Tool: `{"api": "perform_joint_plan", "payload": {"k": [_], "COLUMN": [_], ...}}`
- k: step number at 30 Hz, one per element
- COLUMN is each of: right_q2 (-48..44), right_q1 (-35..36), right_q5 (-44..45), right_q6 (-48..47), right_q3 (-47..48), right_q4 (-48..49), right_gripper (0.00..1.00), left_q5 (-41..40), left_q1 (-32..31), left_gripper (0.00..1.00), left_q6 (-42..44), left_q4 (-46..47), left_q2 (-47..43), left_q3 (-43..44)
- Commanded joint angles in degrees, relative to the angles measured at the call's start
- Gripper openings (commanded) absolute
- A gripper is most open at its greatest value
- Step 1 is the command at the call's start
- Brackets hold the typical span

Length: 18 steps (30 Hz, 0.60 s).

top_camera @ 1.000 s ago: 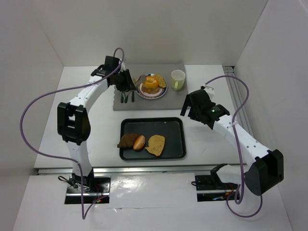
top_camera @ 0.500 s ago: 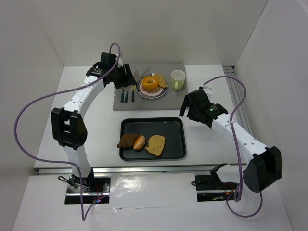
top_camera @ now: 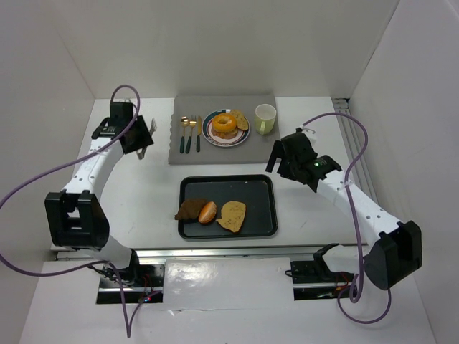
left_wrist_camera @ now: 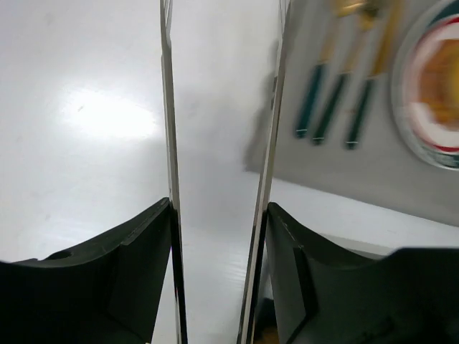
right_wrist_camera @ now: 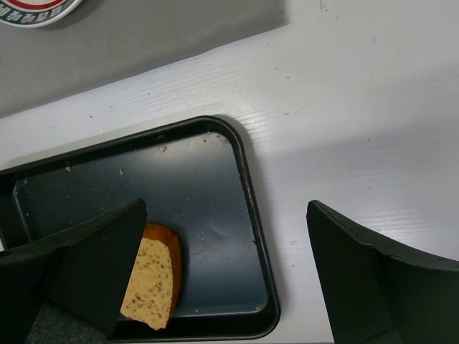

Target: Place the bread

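Well, on the table point(top_camera: 143, 193) the tray point(top_camera: 262, 226) holds three bread pieces point(top_camera: 232, 215), with another on the plate point(top_camera: 215, 141). My right pincer point(right_wrist_camera: 226, 208) hangs open and empty over the tray's right rim; my left pincer point(left_wrist_camera: 219, 143), holding metal tongs, is beside the mat point(top_camera: 265, 147). Dropping straight down could clip that rim.

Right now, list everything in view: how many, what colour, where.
table: one, white, under everything
placemat: one, grey, far middle
plate: one, white with red ring, on placemat
ring-shaped bread: one, orange, on plate
cutlery: three, gold with teal handles, placemat's left part
cup: one, pale green, placemat's right part
tray: one, black, nearer than placemat
bread pieces: three, dark brown, golden, tan, tray's left part
left claw: one, black, holding metal tongs, left of placemat
right claw: one, black, open, by tray's far right corner
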Motion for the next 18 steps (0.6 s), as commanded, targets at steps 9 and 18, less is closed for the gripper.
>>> {"api": "perform_joint_plan", "payload": {"k": [9,18], "right_q2": [-3.02,-2.24], "right_q1": [0.85,0.85], "right_q5": [1.15,2.29], "right_q6": [0.75,0.75], "right_q3": [-0.71,-0.01], "right_q4": [3.64,4.87], "right_gripper": [1.0,1.0], "left_q5": [-2.61,0.99], "left_q1": [6.13,6.13], "left_gripper": [0.84,0.99], "left_q6": [0.73,3.0], "left_q4": [3.83,-4.34], "left_q2": [10.51,1.32], "left_q3": [-3.49,5.29]}}
